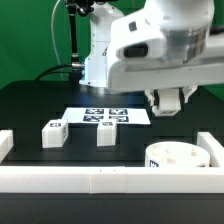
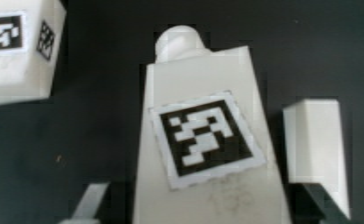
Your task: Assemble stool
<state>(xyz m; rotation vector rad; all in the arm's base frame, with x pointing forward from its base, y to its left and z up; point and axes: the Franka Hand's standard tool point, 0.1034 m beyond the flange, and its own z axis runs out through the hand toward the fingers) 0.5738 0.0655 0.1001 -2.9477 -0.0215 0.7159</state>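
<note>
Within the hand (image 1: 166,103), the white leg (image 2: 193,85) bears a square tag (image 2: 207,141).

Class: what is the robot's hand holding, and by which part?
A stool leg, gripped across its sides at the end opposite its peg.

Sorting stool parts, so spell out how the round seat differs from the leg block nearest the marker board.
The seat is a wide round disc with a hollowed top; the leg block is a narrow rectangular block. The seat sits in the corner of the border rails; the leg block stands in the open near the marker board. Both are white.
</note>
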